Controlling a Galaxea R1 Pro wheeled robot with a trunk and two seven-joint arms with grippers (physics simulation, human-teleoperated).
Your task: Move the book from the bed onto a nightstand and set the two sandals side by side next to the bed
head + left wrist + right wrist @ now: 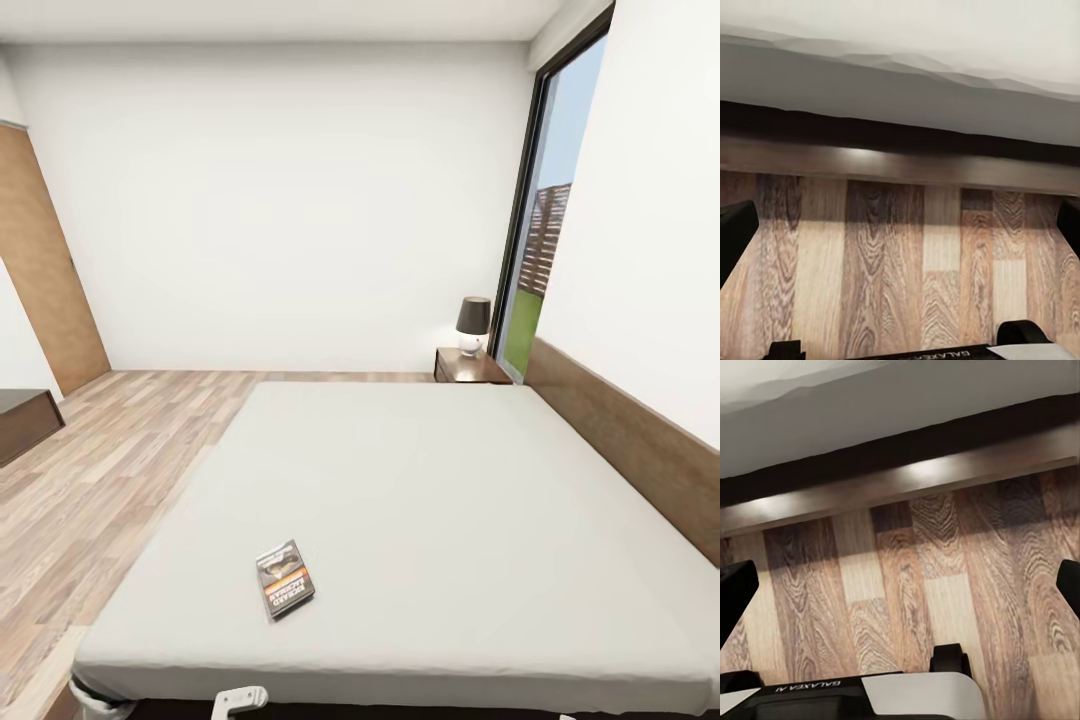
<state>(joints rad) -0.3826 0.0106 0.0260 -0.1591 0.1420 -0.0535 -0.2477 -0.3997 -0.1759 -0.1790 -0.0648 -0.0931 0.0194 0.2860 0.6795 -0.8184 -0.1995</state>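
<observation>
1. The book (285, 579) lies flat on the bed (430, 520), near the mattress edge closest to the camera and toward its left corner, cover up, turned a little askew to that edge. Nothing else rests on the mattress around it.
2. The nightstand (470, 368) stands at the far end of the bed, against the back wall, just beside the tall dark-framed window (545, 200). A small lamp (473, 325) with a dark shade and a white base sits on top of it and takes up much of the top.
3. A brown headboard panel (640, 450) runs along the right side of the bed against the wall.
4. To the left of the bed is open wood-plank floor (90, 480). A low dark cabinet (25, 420) shows at the left edge, well apart from the bed, and a brown wood door panel (45, 270) stands on the wall behind it.
5. In the left wrist view, the left claw (900, 232) hangs over the floor beside the dark bed frame (900, 161). Its dark fingertips sit at opposite edges of the picture, spread wide, with nothing between them.
6. In the right wrist view, the right claw (900, 592) is likewise spread wide and empty, over floor planks next to the bed frame.
</observation>
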